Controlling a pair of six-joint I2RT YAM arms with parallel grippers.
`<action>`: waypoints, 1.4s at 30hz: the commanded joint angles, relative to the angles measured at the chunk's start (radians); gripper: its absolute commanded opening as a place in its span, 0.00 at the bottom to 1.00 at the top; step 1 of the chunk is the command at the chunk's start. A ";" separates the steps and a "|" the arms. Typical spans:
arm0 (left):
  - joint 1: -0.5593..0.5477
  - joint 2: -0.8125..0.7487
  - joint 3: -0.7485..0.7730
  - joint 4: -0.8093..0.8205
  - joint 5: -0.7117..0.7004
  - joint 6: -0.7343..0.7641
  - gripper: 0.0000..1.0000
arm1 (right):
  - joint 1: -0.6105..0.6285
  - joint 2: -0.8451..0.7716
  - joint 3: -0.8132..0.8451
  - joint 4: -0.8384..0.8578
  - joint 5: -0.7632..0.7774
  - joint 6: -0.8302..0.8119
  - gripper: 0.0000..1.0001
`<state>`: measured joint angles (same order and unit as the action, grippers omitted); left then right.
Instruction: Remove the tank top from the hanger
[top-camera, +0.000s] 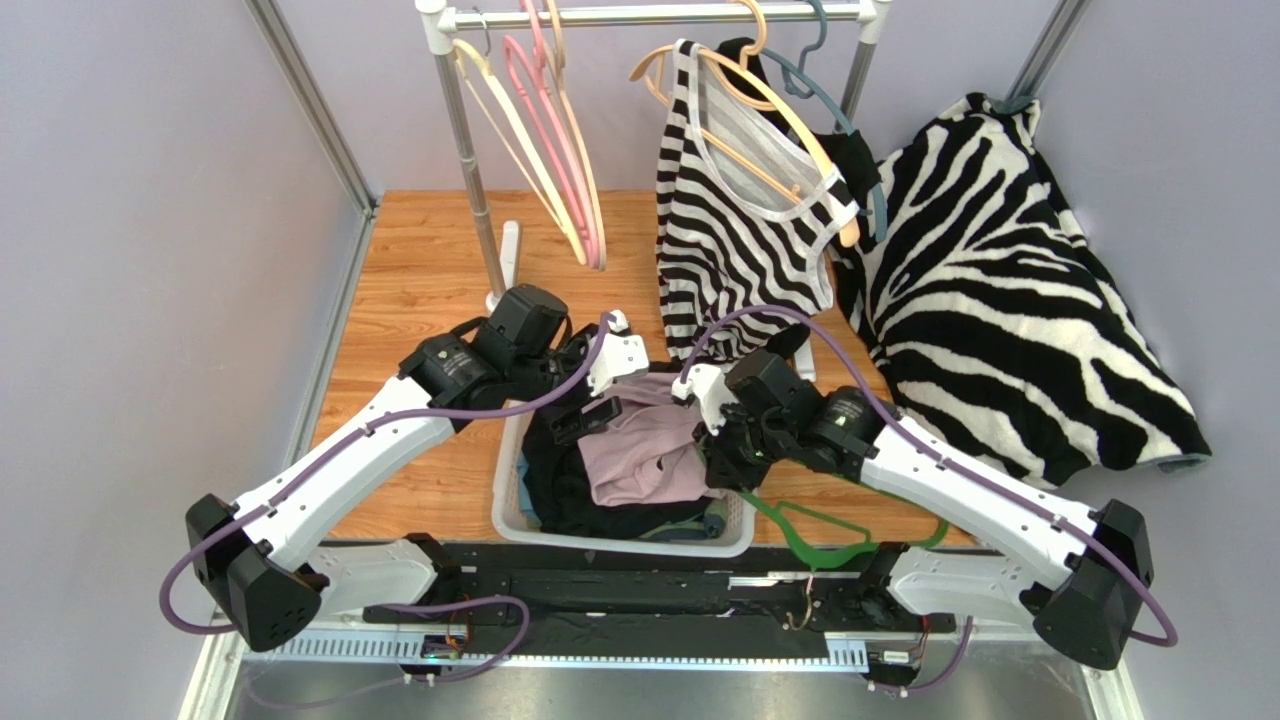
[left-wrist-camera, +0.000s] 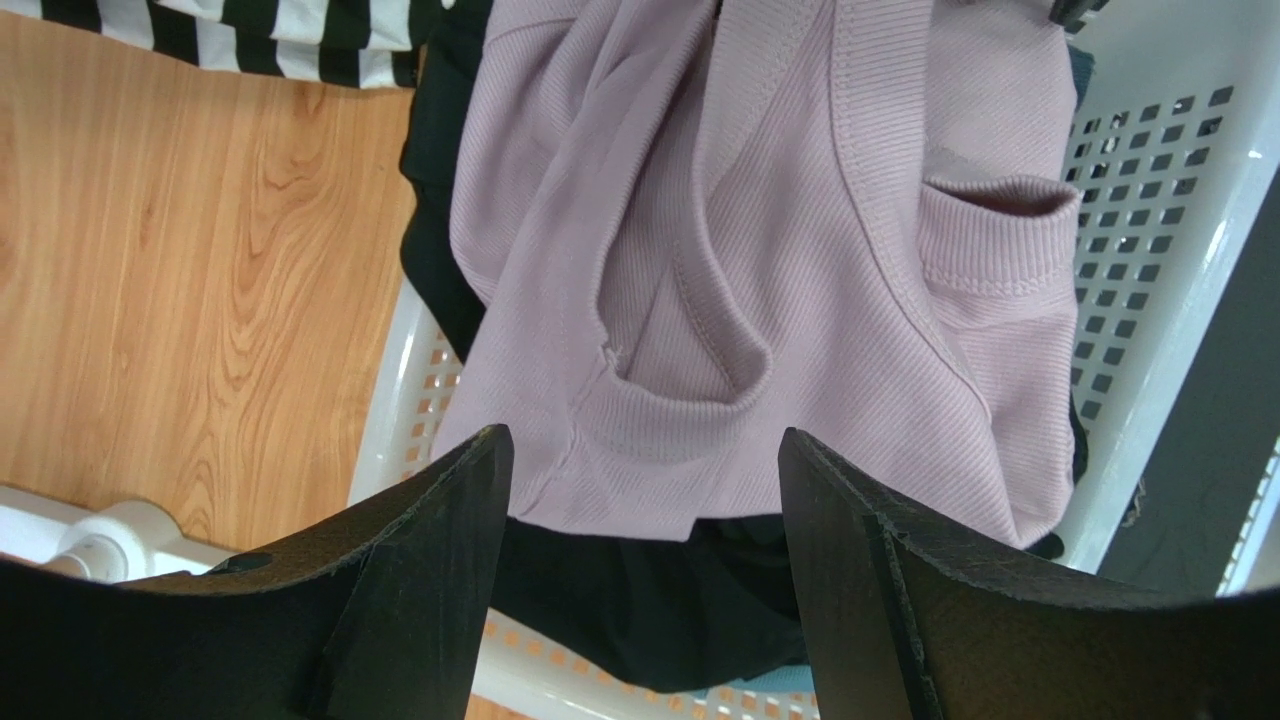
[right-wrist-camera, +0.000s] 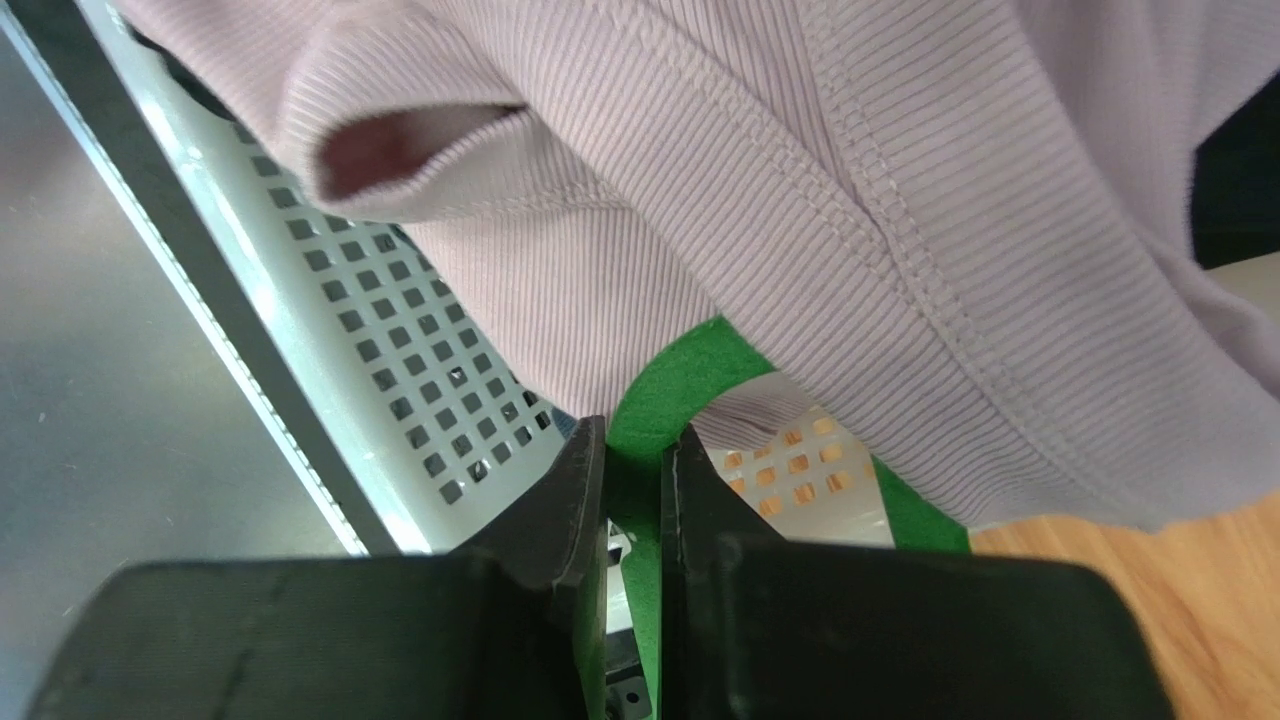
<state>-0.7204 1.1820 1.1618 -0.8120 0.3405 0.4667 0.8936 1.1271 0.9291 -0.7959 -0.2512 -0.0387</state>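
Note:
A pale mauve ribbed tank top (top-camera: 646, 450) lies crumpled on dark clothes in the white basket (top-camera: 511, 503). A green hanger (top-camera: 819, 528) sticks out past the basket's right corner onto the wood. My right gripper (right-wrist-camera: 634, 435) is shut on a thin bar of this hanger (right-wrist-camera: 676, 383), whose far part disappears under the top's hem (right-wrist-camera: 842, 180). In the top view the right gripper (top-camera: 724, 444) sits at the top's right edge. My left gripper (left-wrist-camera: 643, 450) hangs open just over the top (left-wrist-camera: 721, 225), with nothing between its fingers. It (top-camera: 583, 414) is at the basket's back left.
Behind the basket stands a clothes rack (top-camera: 466, 135) with pink and cream hangers (top-camera: 549, 135) and a black-and-white striped top (top-camera: 736, 210) on a hanger. A zebra-print cloth (top-camera: 992, 285) is draped at the right. The basket's perforated wall (right-wrist-camera: 376, 345) is close to my right fingers.

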 joint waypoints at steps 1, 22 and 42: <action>-0.005 0.008 -0.004 0.076 0.046 0.018 0.75 | 0.004 -0.095 0.128 -0.055 0.023 -0.012 0.00; -0.005 0.071 0.432 -0.073 0.495 -0.138 0.97 | 0.005 -0.216 0.283 -0.088 -0.171 -0.046 0.00; -0.065 0.222 0.386 0.033 0.518 -0.138 0.99 | 0.010 -0.138 0.356 -0.063 -0.247 -0.066 0.00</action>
<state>-0.7792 1.3827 1.4891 -0.8253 0.8352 0.3382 0.8948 0.9955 1.2392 -0.9062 -0.4629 -0.0917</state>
